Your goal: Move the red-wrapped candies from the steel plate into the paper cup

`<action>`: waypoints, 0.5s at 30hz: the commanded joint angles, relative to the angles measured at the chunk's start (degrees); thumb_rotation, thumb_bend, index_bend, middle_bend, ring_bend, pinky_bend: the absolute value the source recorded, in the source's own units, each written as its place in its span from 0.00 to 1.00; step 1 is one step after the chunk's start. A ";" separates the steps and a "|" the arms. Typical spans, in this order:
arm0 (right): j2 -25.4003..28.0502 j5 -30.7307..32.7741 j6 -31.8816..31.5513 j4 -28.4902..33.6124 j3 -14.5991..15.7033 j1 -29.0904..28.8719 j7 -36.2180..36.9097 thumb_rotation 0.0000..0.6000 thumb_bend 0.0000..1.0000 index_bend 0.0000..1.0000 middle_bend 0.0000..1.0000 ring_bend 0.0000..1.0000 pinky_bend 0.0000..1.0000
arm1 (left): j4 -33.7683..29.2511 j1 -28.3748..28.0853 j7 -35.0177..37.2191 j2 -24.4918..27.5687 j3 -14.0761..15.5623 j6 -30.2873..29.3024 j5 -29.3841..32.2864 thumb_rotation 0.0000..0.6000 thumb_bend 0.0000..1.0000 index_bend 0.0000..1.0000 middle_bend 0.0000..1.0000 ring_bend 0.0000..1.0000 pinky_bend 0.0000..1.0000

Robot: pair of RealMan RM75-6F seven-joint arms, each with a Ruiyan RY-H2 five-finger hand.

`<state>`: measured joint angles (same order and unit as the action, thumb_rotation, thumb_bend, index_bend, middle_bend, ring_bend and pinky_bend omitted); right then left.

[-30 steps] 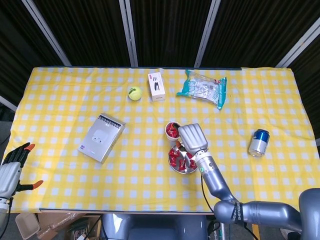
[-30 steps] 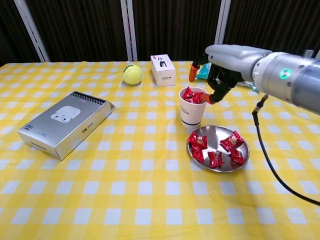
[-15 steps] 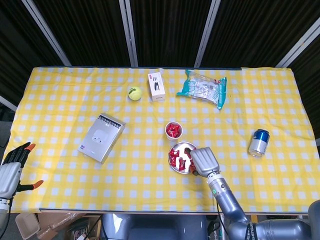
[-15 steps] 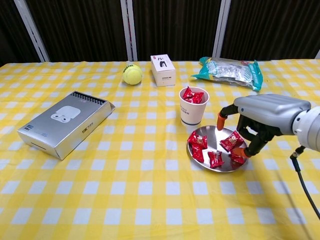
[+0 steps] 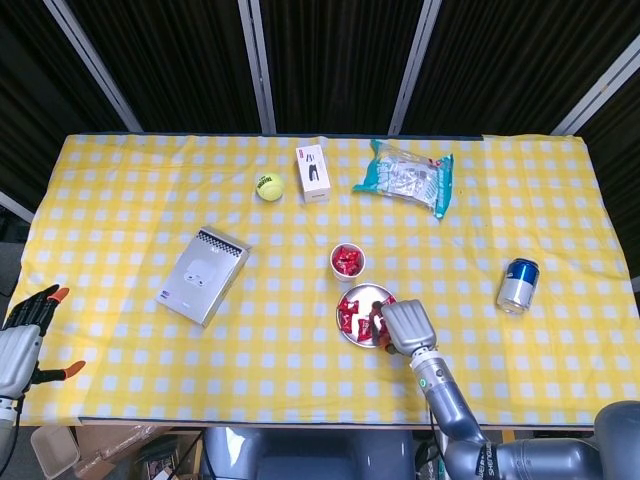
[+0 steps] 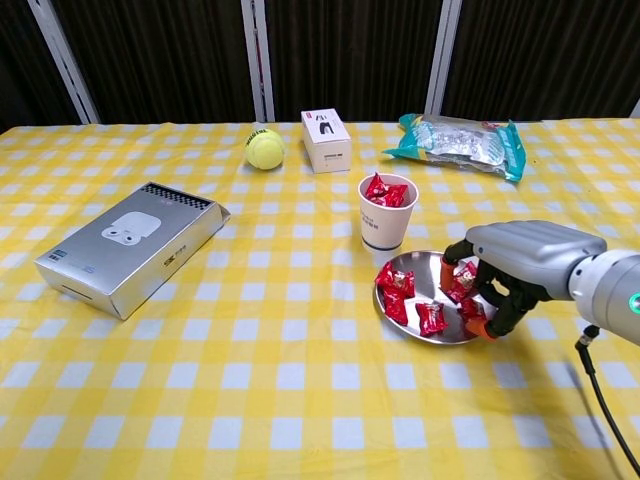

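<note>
Several red-wrapped candies point(image 6: 397, 293) lie on the steel plate point(image 6: 425, 275), which is also seen in the head view point(image 5: 375, 291). Just behind it stands the paper cup point(image 6: 386, 212) point(image 5: 347, 261) with red candies in it. My right hand point(image 6: 505, 265) point(image 5: 400, 325) is low over the plate's right side. Its thumb and fingers straddle two candies point(image 6: 463, 281) there and touch them, and those candies still lie on the plate. My left hand point(image 5: 25, 340) hangs open off the table's near left corner, out of the chest view.
A silver box point(image 6: 132, 248) lies at the left. At the back are a tennis ball point(image 6: 265, 148), a small white box point(image 6: 327, 140) and a snack bag point(image 6: 460, 135). A blue can point(image 5: 518, 285) lies to the right of the plate.
My right hand left the cup, swung to the plate's right side and sank onto the candies there. The left hand has not moved.
</note>
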<state>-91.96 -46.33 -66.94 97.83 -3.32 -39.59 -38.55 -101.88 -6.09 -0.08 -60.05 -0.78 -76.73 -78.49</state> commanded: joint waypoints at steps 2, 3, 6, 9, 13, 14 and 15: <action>-0.54 0.96 0.41 -1.61 -0.70 0.13 0.17 1.00 0.37 0.40 0.82 0.92 1.00 | 0.00 -0.03 -0.01 0.04 0.05 0.11 -0.03 1.00 0.01 0.00 0.00 0.00 0.00; -0.57 1.19 0.50 -1.99 -0.91 0.18 0.26 1.00 0.37 0.40 0.82 0.92 1.00 | -0.01 -0.04 0.00 0.05 0.05 0.13 -0.05 1.00 0.00 0.00 0.00 0.00 0.00; -0.48 1.57 0.70 -2.68 -1.18 0.27 0.27 1.00 0.37 0.42 0.82 0.92 1.00 | -0.04 -0.04 0.03 0.07 0.05 0.15 0.01 1.00 0.00 0.00 0.00 0.00 0.00; -0.28 1.75 0.96 -2.89 -1.20 0.46 0.37 1.00 0.37 0.43 0.82 0.92 1.00 | -0.05 -0.07 -0.03 0.07 0.06 0.24 0.02 1.00 0.00 0.00 0.00 0.00 0.00; -0.23 1.96 1.40 -3.10 -1.14 0.64 0.38 1.00 0.37 0.45 0.82 0.92 1.00 | -0.11 -0.07 -0.16 0.06 0.07 0.25 0.04 1.00 0.00 0.00 0.00 0.00 0.00; -0.26 2.06 1.52 -3.18 -1.10 0.66 0.32 1.00 0.37 0.46 0.82 0.92 1.00 | -0.12 -0.06 -0.16 0.04 0.07 0.23 0.06 1.00 0.00 0.00 0.00 0.00 0.00; -0.30 2.15 1.60 -3.23 -1.05 0.69 0.25 1.00 0.37 0.47 0.82 0.92 1.00 | -0.13 -0.05 -0.17 0.04 0.07 0.21 0.08 1.00 0.00 0.00 0.00 0.00 0.00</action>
<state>-92.23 -44.23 -65.40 94.64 -4.40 -38.93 -38.25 -102.00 -6.14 -0.24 -60.01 -0.72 -76.51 -78.41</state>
